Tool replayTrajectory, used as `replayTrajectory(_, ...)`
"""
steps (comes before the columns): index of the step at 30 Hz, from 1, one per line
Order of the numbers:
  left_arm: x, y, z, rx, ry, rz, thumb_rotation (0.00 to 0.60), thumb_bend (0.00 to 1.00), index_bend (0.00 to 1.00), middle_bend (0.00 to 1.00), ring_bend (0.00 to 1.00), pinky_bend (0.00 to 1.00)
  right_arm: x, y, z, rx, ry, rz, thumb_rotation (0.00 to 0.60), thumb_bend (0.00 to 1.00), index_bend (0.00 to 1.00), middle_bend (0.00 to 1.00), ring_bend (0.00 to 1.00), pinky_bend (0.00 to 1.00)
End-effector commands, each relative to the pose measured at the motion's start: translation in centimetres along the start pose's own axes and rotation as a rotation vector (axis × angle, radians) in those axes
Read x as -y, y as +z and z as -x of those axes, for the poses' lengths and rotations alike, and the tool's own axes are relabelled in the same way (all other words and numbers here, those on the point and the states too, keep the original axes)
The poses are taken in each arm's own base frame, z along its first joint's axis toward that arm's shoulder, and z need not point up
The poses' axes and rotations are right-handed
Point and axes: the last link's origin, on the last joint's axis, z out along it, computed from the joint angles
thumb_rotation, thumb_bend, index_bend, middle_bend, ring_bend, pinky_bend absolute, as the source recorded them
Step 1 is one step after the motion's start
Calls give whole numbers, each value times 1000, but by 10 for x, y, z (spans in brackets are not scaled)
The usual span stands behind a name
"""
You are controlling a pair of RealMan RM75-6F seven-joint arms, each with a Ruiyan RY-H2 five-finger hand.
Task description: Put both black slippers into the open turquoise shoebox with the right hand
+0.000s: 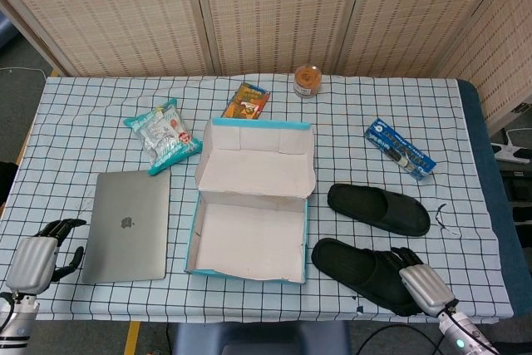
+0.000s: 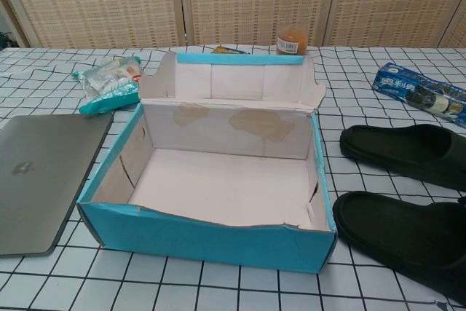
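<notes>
Two black slippers lie right of the open turquoise shoebox point(image 1: 249, 273) point(image 2: 204, 237), whose pale inside holds nothing. The far slipper point(image 1: 378, 208) point(image 2: 408, 149) lies untouched. At the table's front edge my right hand point(image 1: 420, 283) lies over the right end of the near slipper point(image 1: 357, 268) point(image 2: 404, 234), its dark fingers point(image 1: 402, 257) stretched out on top of it; no grip shows. The slipper lies flat on the cloth. Beside the laptop's near left corner, my left hand point(image 1: 35, 259) holds nothing, fingers loosely apart. Neither hand shows clearly in the chest view.
A grey laptop point(image 1: 126, 226) point(image 2: 36, 172) lies left of the box. Behind it are a snack bag point(image 1: 164, 135) point(image 2: 109, 78), an orange packet point(image 1: 246, 101) and a jar point(image 1: 307, 81) point(image 2: 292, 40). A blue biscuit pack point(image 1: 400, 148) point(image 2: 419, 92) lies behind the slippers.
</notes>
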Motion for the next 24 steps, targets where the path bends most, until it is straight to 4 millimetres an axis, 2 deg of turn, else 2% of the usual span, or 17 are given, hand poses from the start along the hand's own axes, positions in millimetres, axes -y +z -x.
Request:
replayTrajectory(1,1,0,-1,-2,-4,-3,600,433,280,302,277,533,3,7,5,-5,-1,2,600,38,0,78,0,0)
replayTrajectory(8,2,0,-3,-10,-24,-6,600,433,284,302,280,535,5,23,20,-62,1,15,600,37,16,85,5,0)
replayTrajectory(10,2,0,-3,-8,-29,-7,600,433,284,302,280,535,6,25,20,-104,6,14,600,37,162,198,86,20)
replayTrajectory(11,2,-1,-3,-6,-31,-7,600,434,284,302,280,535,6,26,20,-133,3,11,600,37,263,279,158,65)
replayTrajectory(12,2,-1,-3,-4,-30,-6,600,433,284,302,280,535,6,26,19,-160,-3,8,600,37,334,332,213,116)
replayTrajectory(14,2,0,-2,-3,-20,-5,600,433,284,303,280,535,6,25,18,-220,-14,-2,600,44,533,473,384,291)
replayTrajectory(15,2,0,-2,-2,-19,-7,600,431,284,302,280,535,7,24,17,-244,-17,-7,600,53,588,512,433,327)
replayTrajectory(17,2,0,-1,2,-22,-10,600,432,284,302,280,535,7,21,13,-297,-28,-16,600,73,651,566,495,357)
replayTrajectory(19,1,0,-1,5,-22,-7,600,434,284,302,280,536,7,17,9,-333,-39,-19,600,79,669,586,516,371)
replayTrajectory(24,1,0,0,7,-14,-6,600,433,284,302,280,536,6,0,-10,-400,-79,5,600,81,674,588,518,372)
